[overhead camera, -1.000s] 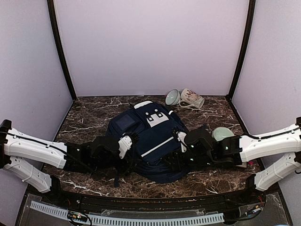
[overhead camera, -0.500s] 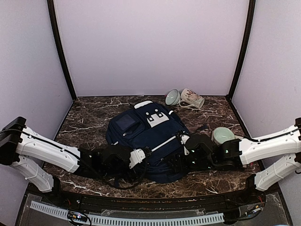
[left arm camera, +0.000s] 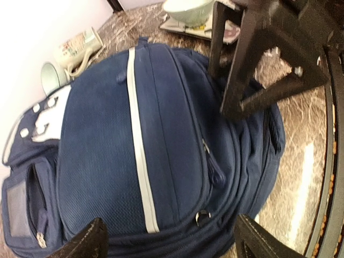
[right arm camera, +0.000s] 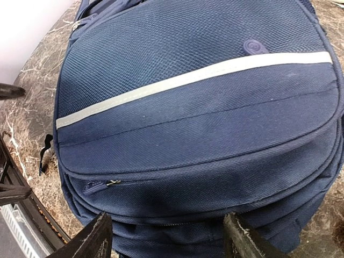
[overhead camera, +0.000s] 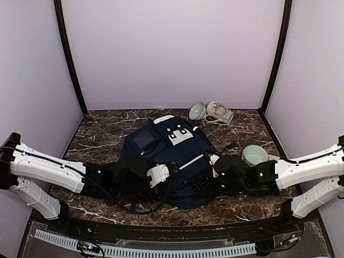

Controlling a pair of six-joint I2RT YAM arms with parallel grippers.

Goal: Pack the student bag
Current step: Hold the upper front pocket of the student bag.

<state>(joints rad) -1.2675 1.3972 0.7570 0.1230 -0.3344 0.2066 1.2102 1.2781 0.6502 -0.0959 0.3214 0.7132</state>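
From my end, packing looks barely begun. The student bag (overhead camera: pixel 171 153) lies flat, front up, mid-bench (overhead camera: pixel 99 134), its bottom edge towards the arm bases. The zips I can make out on it appear closed, so opening a compartment seems to come first. I cannot tell whether anything is already inside.

Nothing is held. The left gripper (left arm camera: pixel 172 244) hangs over the bag's near left part, fingers spread wide and released. The right gripper (right arm camera: pixel 164 239) has its fingers released too, straddling the bag's bottom edge without pinching it.

Loose things sit outside the bag. A pale green bowl (overhead camera: pixel 253 154) rests on something flat just right of it. At the back, a mug (overhead camera: pixel 219 112) lies on its side beside a second bowl (overhead camera: pixel 197 111), which is tipped over and looks empty.
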